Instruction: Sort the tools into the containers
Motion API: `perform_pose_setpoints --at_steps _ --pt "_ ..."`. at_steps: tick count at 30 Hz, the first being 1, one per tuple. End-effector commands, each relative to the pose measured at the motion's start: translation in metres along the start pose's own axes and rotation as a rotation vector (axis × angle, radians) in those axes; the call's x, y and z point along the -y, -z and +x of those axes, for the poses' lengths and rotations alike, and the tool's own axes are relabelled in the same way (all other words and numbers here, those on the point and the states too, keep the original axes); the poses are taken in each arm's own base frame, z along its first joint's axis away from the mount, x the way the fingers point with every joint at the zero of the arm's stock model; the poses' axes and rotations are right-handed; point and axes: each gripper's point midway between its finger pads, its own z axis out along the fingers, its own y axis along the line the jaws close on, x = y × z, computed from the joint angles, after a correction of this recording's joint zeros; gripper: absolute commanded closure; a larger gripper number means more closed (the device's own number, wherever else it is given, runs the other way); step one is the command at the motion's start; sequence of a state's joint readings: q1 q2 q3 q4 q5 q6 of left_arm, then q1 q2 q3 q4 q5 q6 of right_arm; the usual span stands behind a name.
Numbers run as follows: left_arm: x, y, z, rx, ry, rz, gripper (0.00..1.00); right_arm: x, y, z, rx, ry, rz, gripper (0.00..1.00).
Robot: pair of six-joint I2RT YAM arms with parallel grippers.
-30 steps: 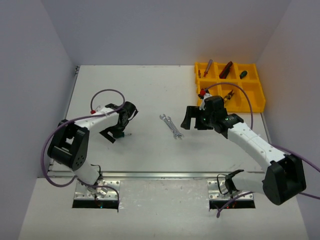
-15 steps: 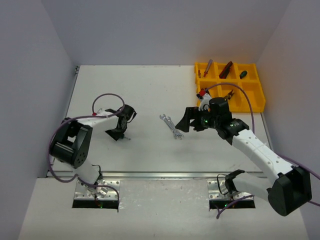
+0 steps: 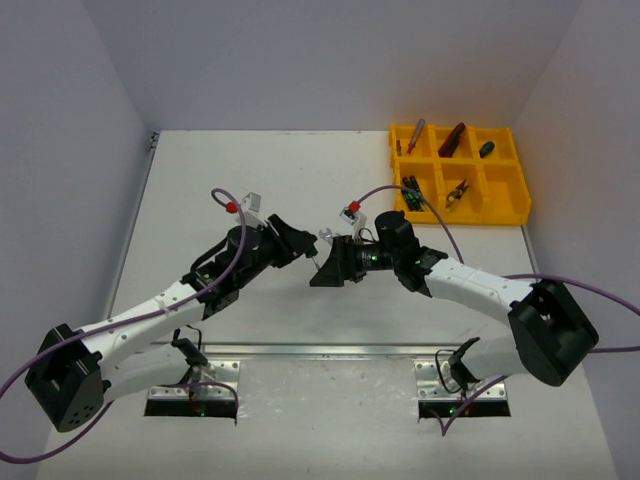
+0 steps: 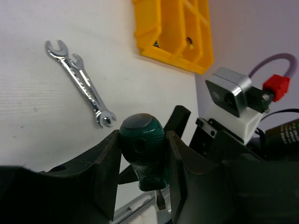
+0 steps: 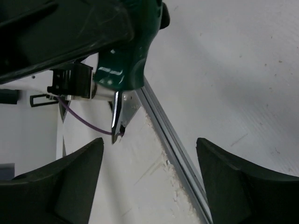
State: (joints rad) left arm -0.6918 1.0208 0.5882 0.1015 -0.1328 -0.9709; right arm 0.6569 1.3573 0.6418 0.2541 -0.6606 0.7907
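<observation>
The yellow tray [image 3: 490, 217] sits well beyond the right pincer [image 3: 330, 268], with about five tools lying in its compartments. The left pincer [image 4: 142, 140] is clamped on the green screwdriver [image 4: 142, 154] — handle between its fingers, tip reaching between the right pincer's wide-spread, empty jaws. Two silver wrenches [image 4: 79, 81] lie just past both pincers — unsorted, like the screwdriver.

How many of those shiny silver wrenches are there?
2. Both lie touching, nearly parallel, on the table: the upper-left wrench and the lower-right wrench in the left wrist view. More may be hidden in the yellow tray.
</observation>
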Motion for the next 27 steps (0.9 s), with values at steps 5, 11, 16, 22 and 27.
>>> perform_pose_setpoints --at_steps 5,11,16,22,27 --pt "0.057 0.010 0.018 -0.059 -0.031 0.264 1.00 -0.031 -0.005 -0.044 0.146 0.056 -0.075 0.35" --pt "0.063 0.013 0.025 -0.081 -0.033 0.297 1.00 -0.031 -0.001 -0.057 0.222 0.034 -0.051 0.43" --pt "0.054 0.010 0.030 -0.088 -0.036 0.266 1.00 -0.041 0.003 -0.065 0.267 0.025 -0.086 0.57" --pt "0.047 0.009 0.025 -0.055 -0.041 0.231 1.00 -0.045 0.006 -0.064 0.268 0.017 -0.094 1.00" --pt "0.045 0.010 0.016 -0.022 -0.063 0.204 0.98 -0.036 0.006 -0.061 0.257 0.024 -0.053 1.00"
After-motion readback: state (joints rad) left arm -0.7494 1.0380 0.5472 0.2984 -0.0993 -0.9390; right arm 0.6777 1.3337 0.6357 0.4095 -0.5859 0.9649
